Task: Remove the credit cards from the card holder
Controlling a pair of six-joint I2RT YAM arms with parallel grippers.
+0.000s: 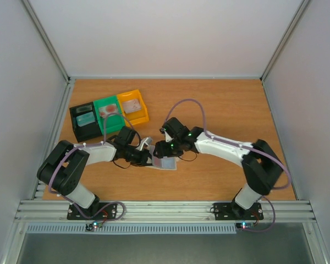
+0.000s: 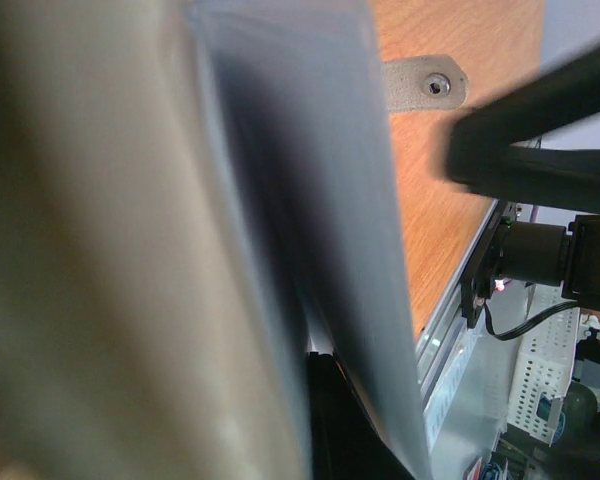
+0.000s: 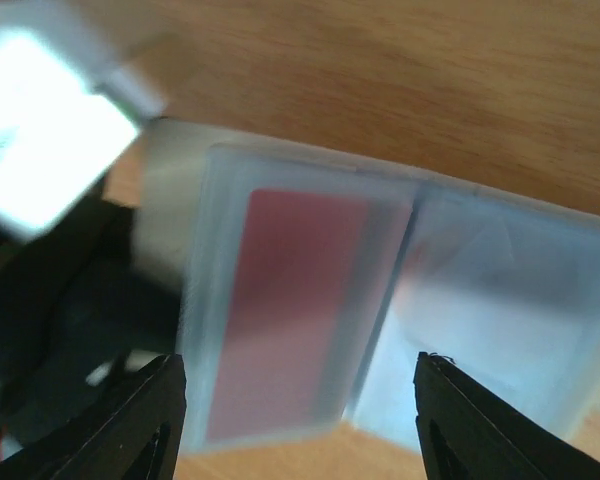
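- A wooden tabletop [image 1: 220, 104] is seen from above, with two robot arms reaching in from the 6 o'clock edge and meeting near its middle.
- The card holder [image 3: 220, 250], a flat, translucent, pale blue-grey sleeve, lies spread open just toward 6 o'clock of the tabletop's centre, between the two hands.
- The left hand [image 1: 144, 155] comes in from 8 o'clock and sits at the holder's 9 o'clock edge. Its fingers are closed tight on that edge. In its own wrist view a blurred pale flap of the holder fills most of the picture.
- In that same view, the holder's small tab [image 2: 425, 85], with a round snap in it, shows at 1 o'clock against the wood.
- The right hand [image 3: 298, 365] comes in from 4 o'clock and hovers at the holder's 12 o'clock side in the overhead view. Its two dark fingers [image 3: 150, 420] stand wide apart, with nothing between them.
- In the right wrist view the holder's two pockets lie side by side beyond those open fingers.
- The reddish-pink card [image 3: 295, 310] sits inside the pocket toward 9 o'clock, seen through the plastic.
- The pale bluish card [image 3: 500, 320] shows only faintly inside the pocket toward 3 o'clock. The view is blurred there.
- Three small bins stand in a row at 10 o'clock on the tabletop, well apart from the holder: a black bin [image 1: 83, 122], a green bin [image 1: 107, 113] and a yellow bin [image 1: 133, 106]. Each holds something too small to make out.
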